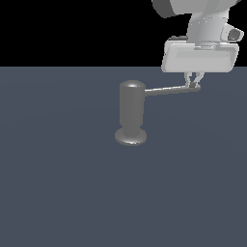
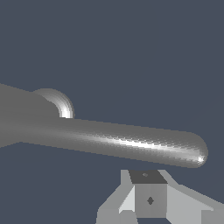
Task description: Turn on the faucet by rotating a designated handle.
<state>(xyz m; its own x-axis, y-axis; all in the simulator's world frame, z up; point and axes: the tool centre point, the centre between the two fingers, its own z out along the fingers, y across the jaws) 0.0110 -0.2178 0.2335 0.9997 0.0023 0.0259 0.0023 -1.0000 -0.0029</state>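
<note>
Dark blue-grey floor is being occupied by faucet; handle is jutting toward exterior view's right. Gripper is being held at rod's tip; clenched/released can't be told. Sideways push near tip is being favoured for max leverage.

the dull grey faucet stands upright (domed top, flared base), its thin handle jutting sideways.

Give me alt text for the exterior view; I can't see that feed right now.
The gripper reaches down onto the far tip of the thin handle, which juts toward the exterior view's right from the top of the upright grey faucet. The faucet stands on its flared disc base on a dark blue-grey floor. Whether the fingers actually clamp the rod is unclear.
</note>
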